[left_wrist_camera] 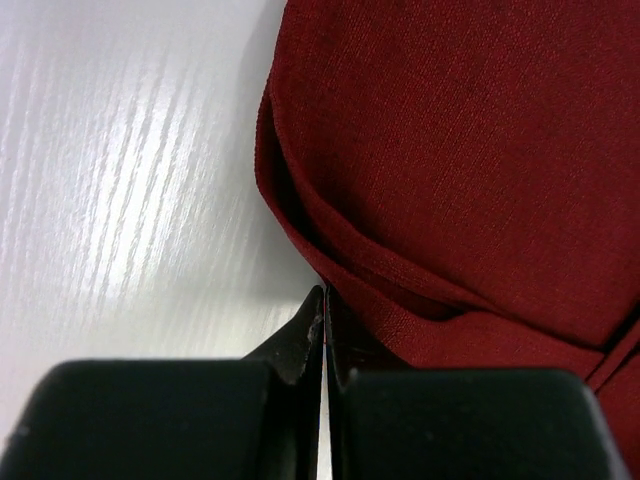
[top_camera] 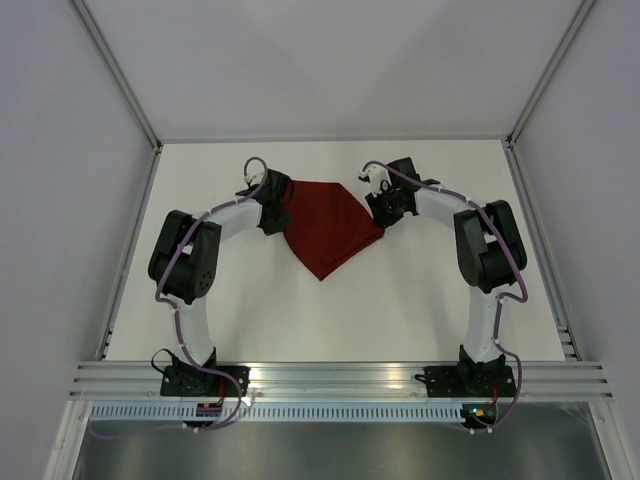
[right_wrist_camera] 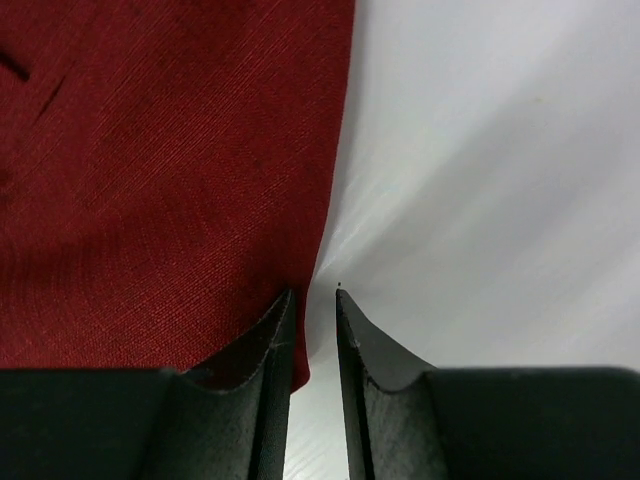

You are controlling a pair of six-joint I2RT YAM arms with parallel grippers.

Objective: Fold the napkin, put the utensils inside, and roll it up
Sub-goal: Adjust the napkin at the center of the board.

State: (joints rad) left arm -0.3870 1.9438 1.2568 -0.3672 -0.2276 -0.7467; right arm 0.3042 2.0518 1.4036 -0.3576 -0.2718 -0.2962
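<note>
Napkin first: the plain dark red square of thin cloth lies on the white table in the upper middle of the top view, between the two arms. It looks doubled into a rough wedge pointing toward the bottom of the frame.

The left gripper sits at the cloth's upper left corner with its black fingers pressed flat together. In its wrist view the rolled folds run right down to the tips, so we judge that it has a sliver of hem pinched, though the pinch itself barely shows.

The right gripper is at the cloth's right corner, jaws only narrowly apart. The cloth's edge lies against one finger and just into the gap, with bare table showing through — we read it as holding nothing.

We see no fork in any view, so we cannot say where it waits.

The risks come from these thin holds. The left pinch is at the very edge of the cloth, and any pull could slip it free and let the fold fall open. If the right jaws close where they are, they may miss the cloth or catch only one layer. With one side held and the other loose, a drag would skew the wedge — and the bunched layers at the left could set a crooked crease.
</note>
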